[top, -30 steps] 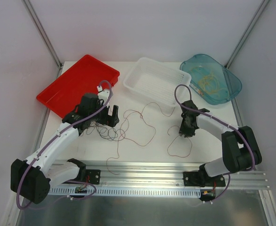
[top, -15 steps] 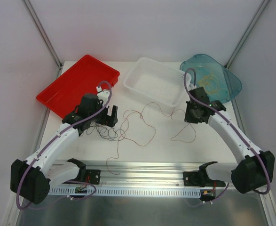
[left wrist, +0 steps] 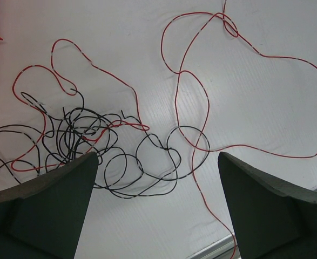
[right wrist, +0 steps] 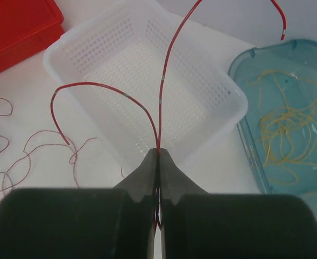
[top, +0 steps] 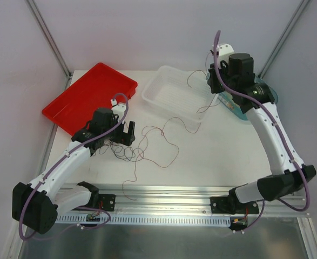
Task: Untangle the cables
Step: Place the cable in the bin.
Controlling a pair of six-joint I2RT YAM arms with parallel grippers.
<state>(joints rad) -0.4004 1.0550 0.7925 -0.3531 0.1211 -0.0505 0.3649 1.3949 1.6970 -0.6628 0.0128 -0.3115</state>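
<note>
A tangle of black and red cables (top: 127,152) lies on the white table at centre left, and it also shows in the left wrist view (left wrist: 93,137). A long red cable (left wrist: 255,54) loops out to its right. My left gripper (top: 127,132) is open and empty just above the tangle; in its wrist view (left wrist: 157,156) the jaws stand wide apart. My right gripper (top: 215,81) is raised high at the back right. In its wrist view (right wrist: 159,152) it is shut on a red cable (right wrist: 166,65), whose ends hang over the white basket (right wrist: 226,91).
The white basket (top: 153,93) stands at the back centre. A red tray (top: 88,94) stands at the back left. A teal tray (right wrist: 244,70) at the back right holds yellow cables (right wrist: 288,124); the right arm partly hides it in the top view (top: 269,100).
My right gripper rose from the table at the right and swung back, carrying the red cable up over the basket and teal tray. The left arm and the tangle stayed still.
</note>
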